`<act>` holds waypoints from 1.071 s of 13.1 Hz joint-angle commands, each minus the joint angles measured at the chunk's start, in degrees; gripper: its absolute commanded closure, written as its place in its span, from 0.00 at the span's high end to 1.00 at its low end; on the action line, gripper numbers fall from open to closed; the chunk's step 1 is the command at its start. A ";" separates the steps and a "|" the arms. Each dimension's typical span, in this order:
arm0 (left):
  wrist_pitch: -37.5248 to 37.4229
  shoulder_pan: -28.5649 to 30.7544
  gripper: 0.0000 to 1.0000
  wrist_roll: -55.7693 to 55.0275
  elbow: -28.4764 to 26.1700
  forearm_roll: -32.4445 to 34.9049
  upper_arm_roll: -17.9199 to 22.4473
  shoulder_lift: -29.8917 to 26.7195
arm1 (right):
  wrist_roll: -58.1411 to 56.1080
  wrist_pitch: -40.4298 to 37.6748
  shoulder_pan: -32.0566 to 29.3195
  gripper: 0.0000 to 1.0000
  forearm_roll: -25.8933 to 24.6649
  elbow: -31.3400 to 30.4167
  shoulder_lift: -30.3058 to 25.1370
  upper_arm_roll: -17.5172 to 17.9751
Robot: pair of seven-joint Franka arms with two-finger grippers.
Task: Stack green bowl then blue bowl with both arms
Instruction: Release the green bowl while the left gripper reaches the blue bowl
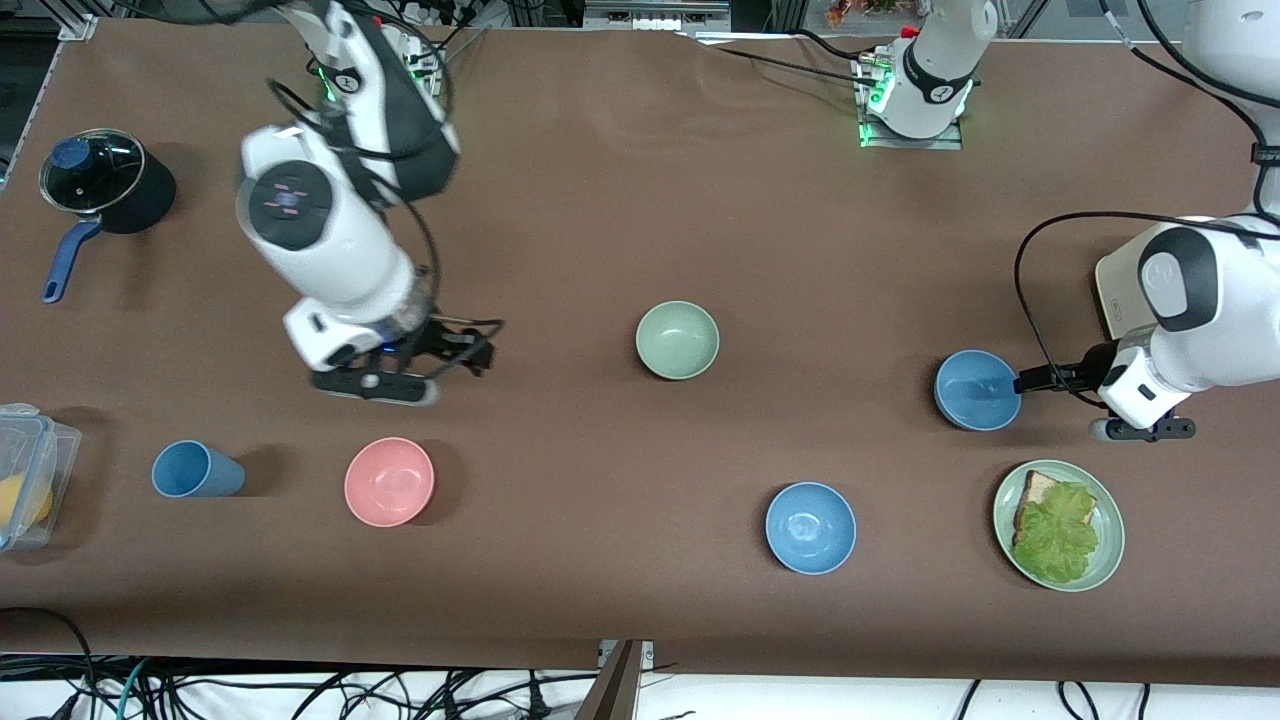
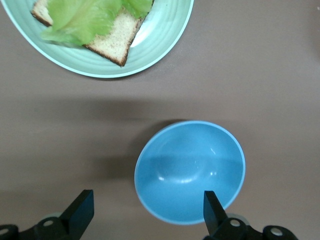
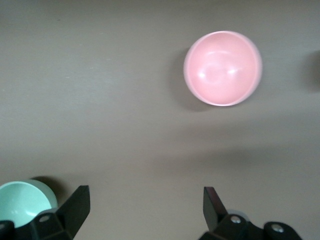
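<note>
The green bowl (image 1: 677,340) sits upright and empty near the table's middle; its edge also shows in the right wrist view (image 3: 20,201). One blue bowl (image 1: 977,390) stands toward the left arm's end of the table, and a second blue bowl (image 1: 810,527) is nearer the front camera. My left gripper (image 1: 1035,380) is open and hangs over the first blue bowl's (image 2: 190,170) rim, with one finger (image 2: 212,210) over the bowl and the other off it. My right gripper (image 1: 462,355) is open and empty above bare table (image 3: 146,197), between the pink bowl and the green bowl.
A pink bowl (image 1: 389,481) and a blue cup (image 1: 195,470) stand toward the right arm's end. A green plate with toast and lettuce (image 1: 1110,545) lies close to the left gripper. A black pot (image 1: 100,185) and a plastic container (image 1: 25,475) are at the right arm's end.
</note>
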 commanded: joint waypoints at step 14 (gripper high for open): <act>12.14 1.48 0.57 6.13 -7.92 -3.23 -0.09 2.89 | -22.01 -22.06 -21.92 1.00 2.60 -6.52 -20.05 3.38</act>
